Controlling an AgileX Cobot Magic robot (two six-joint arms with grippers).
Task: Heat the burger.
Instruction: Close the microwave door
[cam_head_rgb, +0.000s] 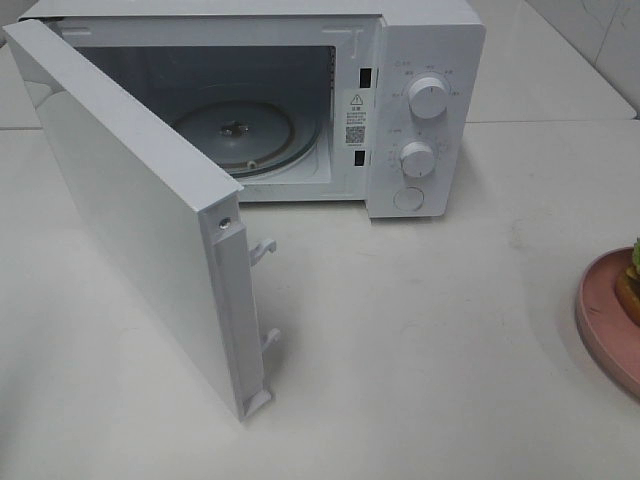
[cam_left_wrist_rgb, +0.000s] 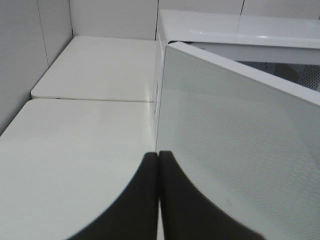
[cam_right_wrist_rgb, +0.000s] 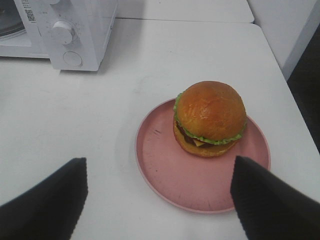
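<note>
A white microwave (cam_head_rgb: 300, 100) stands at the back of the white table (cam_head_rgb: 420, 340) with its door (cam_head_rgb: 140, 220) swung wide toward the left, showing the glass turntable (cam_head_rgb: 235, 135) inside. 2 round knobs (cam_head_rgb: 428, 98) and a round button (cam_head_rgb: 408, 198) sit on the control panel at its right side.

The burger (cam_right_wrist_rgb: 210, 117), with its domed golden-brown bun, green lettuce and dark patty, sits on a round pink plate (cam_right_wrist_rgb: 165, 165), toward the far side of it. The plate rests on the table well to the right of the microwave, only partly inside the high view at its right edge.

The left gripper (cam_left_wrist_rgb: 158, 200) has its 2 black fingers pressed together with nothing between them, just beside the outer face of the open door. The right gripper (cam_right_wrist_rgb: 157, 200) hovers above the plate's near rim, fingers (cam_right_wrist_rgb: 45, 200) spread wide apart and holding nothing, with the burger beyond them
</note>
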